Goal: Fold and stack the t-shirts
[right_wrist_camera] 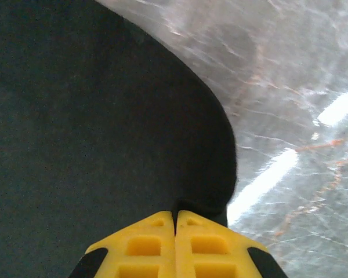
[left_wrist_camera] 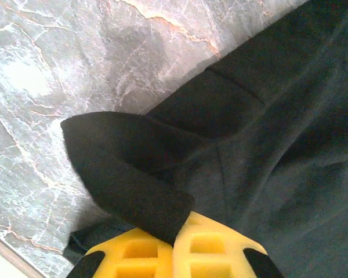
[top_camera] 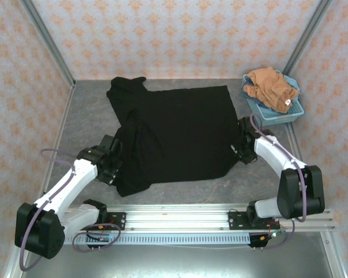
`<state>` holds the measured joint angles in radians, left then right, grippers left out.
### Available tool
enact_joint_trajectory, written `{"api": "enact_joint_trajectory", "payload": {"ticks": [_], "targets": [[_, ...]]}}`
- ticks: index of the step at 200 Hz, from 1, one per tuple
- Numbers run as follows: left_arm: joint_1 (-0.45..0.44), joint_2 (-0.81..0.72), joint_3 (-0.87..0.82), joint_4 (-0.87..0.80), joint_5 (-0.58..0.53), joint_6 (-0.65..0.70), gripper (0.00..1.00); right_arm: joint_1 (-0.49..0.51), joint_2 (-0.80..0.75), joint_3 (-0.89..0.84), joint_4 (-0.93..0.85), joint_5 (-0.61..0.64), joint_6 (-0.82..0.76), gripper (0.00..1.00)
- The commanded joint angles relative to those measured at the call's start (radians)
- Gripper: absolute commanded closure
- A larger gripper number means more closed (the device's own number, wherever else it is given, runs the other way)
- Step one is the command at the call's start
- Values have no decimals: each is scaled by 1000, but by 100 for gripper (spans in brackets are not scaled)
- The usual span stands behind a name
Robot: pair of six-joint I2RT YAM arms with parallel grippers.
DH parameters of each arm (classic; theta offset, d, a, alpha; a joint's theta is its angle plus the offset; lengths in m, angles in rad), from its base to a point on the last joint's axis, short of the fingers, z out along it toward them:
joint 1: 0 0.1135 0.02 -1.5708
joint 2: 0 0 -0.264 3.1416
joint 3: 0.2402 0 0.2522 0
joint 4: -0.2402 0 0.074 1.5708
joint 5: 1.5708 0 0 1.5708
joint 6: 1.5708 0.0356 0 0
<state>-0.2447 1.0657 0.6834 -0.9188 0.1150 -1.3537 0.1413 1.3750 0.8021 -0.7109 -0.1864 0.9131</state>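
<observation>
**One shirt gripped at both sides, no fold finished, second shirt waiting in the basket**

Nearest the arm bases, the left gripper [left_wrist_camera: 176, 234] has its yellow jaws pressed together on a pinch of black cloth, which bulges out of the fingertips in a rounded fold. Across the table [top_camera: 87, 116], the right gripper [right_wrist_camera: 175, 215] is likewise fully closed, its jaws nipping the very edge of the same garment where the hem curves away over the marbled surface.

Between them lies the black t-shirt [top_camera: 180, 133], spread over the middle of the table with its plain side up; no print is visible from above. The right half lies mostly flat. The left half is rumpled and looks doubled over near the left gripper, and one sleeve [top_camera: 126, 87] juts out toward the far left corner.

At the far right, the orange-brown t-shirt [top_camera: 271, 87] sits crumpled in a heap on top of a light-blue basket [top_camera: 274, 114], well apart from the black one and from both grippers.

Judging by this layout, the job is at an early stage. The black shirt is laid out and held at two opposite sides, which suits a first fold, but no clean fold is complete. Remaining work appears to be: finish folding the black shirt into a compact shape, take the orange-brown shirt out of the basket, flatten and fold it, and set one folded shirt on the other.
</observation>
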Motion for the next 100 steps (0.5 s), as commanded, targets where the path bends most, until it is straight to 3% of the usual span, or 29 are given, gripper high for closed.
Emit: {"api": "enact_joint_trajectory", "payload": {"ticks": [1,68,100], "targets": [[-6,12,57,-29,-47,-50,100,0,21,9,-22,19,-5,100],[-11,-33,53,-184,-125,-137,100,-1,17,31,-125,123,-68,100],[-11,-106,71,-215,-187,-157,100,0,-9,27,-112,105,-91,100]]}}
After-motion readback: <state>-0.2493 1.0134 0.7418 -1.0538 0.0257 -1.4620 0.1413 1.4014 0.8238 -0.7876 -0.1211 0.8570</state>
